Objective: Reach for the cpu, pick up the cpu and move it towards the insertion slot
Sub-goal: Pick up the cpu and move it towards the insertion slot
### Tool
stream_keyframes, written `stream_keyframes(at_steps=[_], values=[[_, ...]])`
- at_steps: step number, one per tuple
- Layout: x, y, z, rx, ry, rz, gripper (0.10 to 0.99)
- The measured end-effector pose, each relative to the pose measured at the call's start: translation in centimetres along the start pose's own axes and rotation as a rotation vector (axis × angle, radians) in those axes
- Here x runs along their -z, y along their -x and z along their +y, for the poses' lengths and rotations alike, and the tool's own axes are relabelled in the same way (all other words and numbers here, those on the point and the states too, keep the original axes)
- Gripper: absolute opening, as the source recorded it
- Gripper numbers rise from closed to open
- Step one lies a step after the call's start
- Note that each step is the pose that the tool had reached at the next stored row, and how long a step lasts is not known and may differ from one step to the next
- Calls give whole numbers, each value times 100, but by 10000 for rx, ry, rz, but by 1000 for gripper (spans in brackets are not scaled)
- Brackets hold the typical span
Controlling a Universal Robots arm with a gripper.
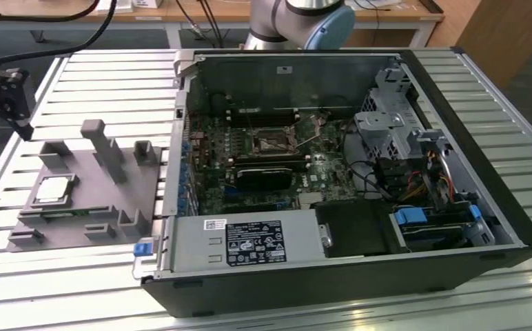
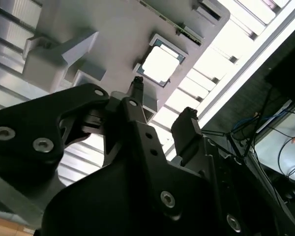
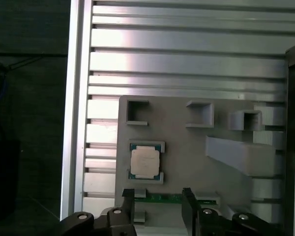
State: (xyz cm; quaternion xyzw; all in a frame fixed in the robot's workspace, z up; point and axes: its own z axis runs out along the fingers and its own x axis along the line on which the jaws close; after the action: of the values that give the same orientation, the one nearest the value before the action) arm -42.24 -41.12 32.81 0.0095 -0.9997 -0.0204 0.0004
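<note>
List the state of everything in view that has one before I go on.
end effector: open, hovering above the grey tray, holding nothing.
cpu: lying flat in its tray recess, not gripped.
grey tray: lying flat beside the case, cpu seated in it.
insertion slot: centre dark, looks empty.
computer case: side open, board exposed.
</note>
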Motion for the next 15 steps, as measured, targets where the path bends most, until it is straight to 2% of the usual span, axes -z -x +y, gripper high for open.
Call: stream_keyframes(at_steps=[1, 2, 4, 5, 6, 7, 8, 11, 15], values=[[-18, -1, -1, -2, 0, 0, 525], [-38, -2, -2, -15, 0, -1, 525], [-74, -7, -3, -57, 0, -3, 639], [-92, -10, -4, -81, 0, -4, 639], [-110, -14, -3, -105, 0, -5, 698], [-128, -19, -2, -123, 1, -7, 698], [-147, -22, 3, -144, 1, -7, 761], [-203, -28, 37, -261, 0, -12, 761], [-275, -49, 31, -232, 1, -9, 761]])
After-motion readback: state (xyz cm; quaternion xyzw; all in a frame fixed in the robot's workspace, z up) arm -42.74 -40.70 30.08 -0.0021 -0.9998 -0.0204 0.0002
